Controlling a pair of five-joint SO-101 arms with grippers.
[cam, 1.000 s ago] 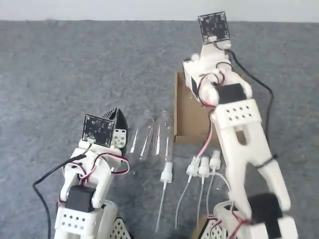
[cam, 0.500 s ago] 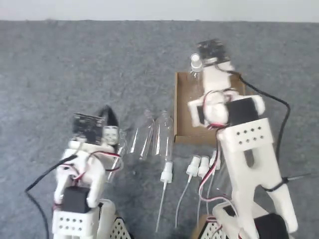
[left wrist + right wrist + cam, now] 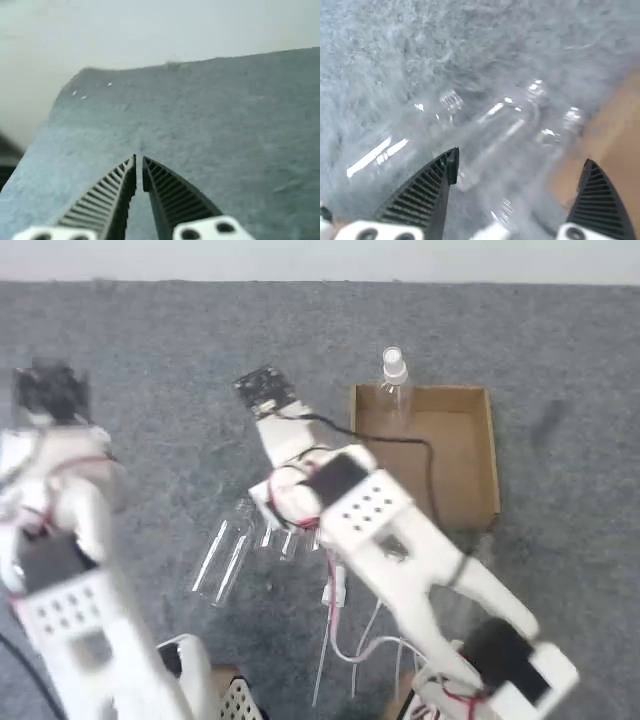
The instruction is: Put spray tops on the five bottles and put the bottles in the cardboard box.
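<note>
A clear bottle with a white spray top (image 3: 393,378) stands upright in the far left corner of the cardboard box (image 3: 470,455). Several bare clear bottles (image 3: 228,555) lie on the grey carpet left of the box. My right gripper (image 3: 521,156) hangs open over these bottles (image 3: 502,120), holding nothing, with the box's edge (image 3: 620,125) beside them. White spray tops (image 3: 336,586) with long tubes lie near the front, partly under the right arm (image 3: 370,510). My left gripper (image 3: 139,161) is shut and empty, raised over bare carpet; the left arm (image 3: 55,500) is at the far left.
Grey carpet (image 3: 160,350) covers the whole table, bare to the far left and behind the box. The arm bases (image 3: 230,695) stand at the front edge. A pale wall (image 3: 150,30) lies beyond the carpet's far edge.
The right arm swung left from the box to above the loose bottles, leaving the capped bottle standing in the box. The left arm swung away to the far left.
</note>
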